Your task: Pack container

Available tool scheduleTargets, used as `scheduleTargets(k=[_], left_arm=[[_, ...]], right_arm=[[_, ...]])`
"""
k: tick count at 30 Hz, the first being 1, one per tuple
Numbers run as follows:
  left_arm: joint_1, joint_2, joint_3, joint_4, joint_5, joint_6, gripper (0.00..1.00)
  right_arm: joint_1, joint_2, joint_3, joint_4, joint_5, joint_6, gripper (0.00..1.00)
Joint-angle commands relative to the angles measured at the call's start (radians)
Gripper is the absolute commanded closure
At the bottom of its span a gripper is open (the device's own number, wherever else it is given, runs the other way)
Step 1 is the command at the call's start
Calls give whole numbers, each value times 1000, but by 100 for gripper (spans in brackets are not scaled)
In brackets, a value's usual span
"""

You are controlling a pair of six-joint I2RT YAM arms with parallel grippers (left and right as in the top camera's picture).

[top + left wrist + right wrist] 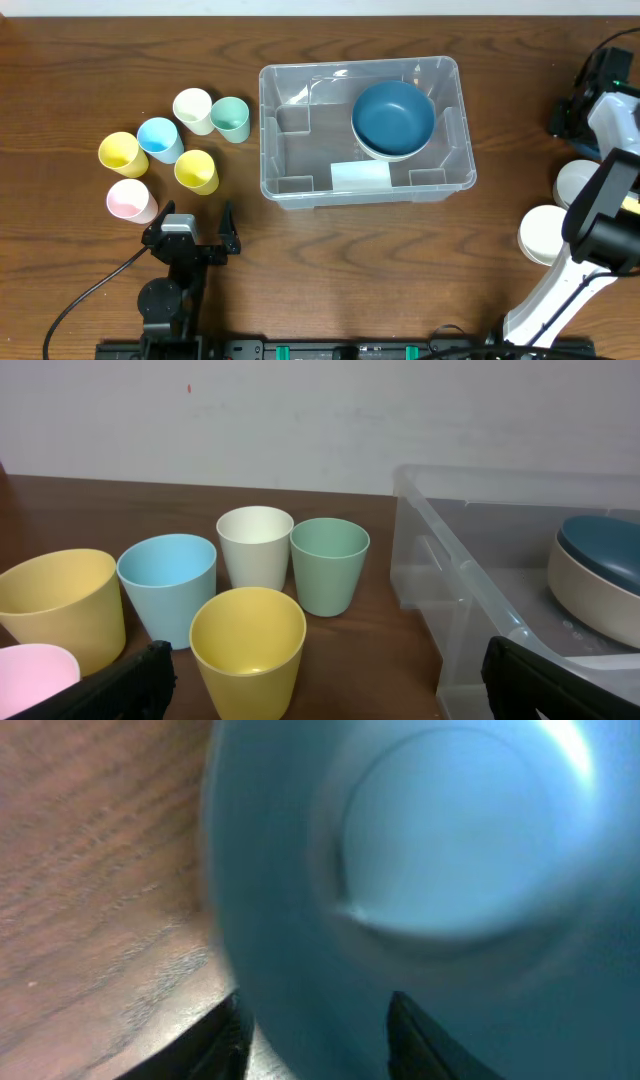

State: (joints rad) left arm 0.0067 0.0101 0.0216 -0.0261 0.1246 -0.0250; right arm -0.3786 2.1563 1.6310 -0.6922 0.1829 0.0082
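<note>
No text, brand, number or sign can be read. The white label on the large clear rectangular plastic container, ahead and right of the fingers of the left gripper, shows no legible print.

Seeing only a crescent of the white bowl under the blue bowl in the container. By the tabletop's right edge, noted far pale bowl and near pale bowl, both partly covered by the right arm. Through heavy blur in right wrist view, made out a bluish bowl overrunning three frame edges. The right gripper jaws do not grip it yet. In left wrist view, found pink cup, leftmost yellow cup and container cut by frame edges.
</note>
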Motion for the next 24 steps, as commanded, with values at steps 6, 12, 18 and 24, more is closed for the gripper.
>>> scheduleTargets(k=[6,12,18,24], left_arm=[[5,-6,-18,-34,14,6,2],[5,-6,-18,-34,14,6,2],[5,-6,-18,-33,14,6,2],[5,-6,-18,-34,14,6,2]], right_arm=[[-9,8,-2,10,1,-5,79],[-8,7,20,-11,8,21,97],[11,-28,133,-94,11,29,99],[53,-74,302,-220,-2,28,99]])
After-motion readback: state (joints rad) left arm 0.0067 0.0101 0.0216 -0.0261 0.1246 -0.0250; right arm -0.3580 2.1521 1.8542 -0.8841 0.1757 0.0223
